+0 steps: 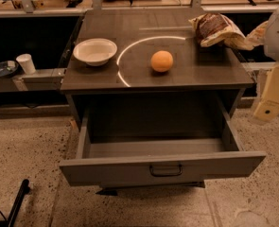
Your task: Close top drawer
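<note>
While the drawer (129, 169) stands pulled out under the surface (200, 70), with bowl (95, 51), orange (161, 61) and bag (214, 30) above it, closing looks not yet begun; next, a square push on its front panel. Up right of the drawer, the pincer (271, 96) is cut off by the frame, its spread impossible to tell.

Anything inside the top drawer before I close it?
The top drawer shows only bare grey floor; its front panel hides the nearest strip of floor. The hand hangs off to the right, above drawer level.
</note>
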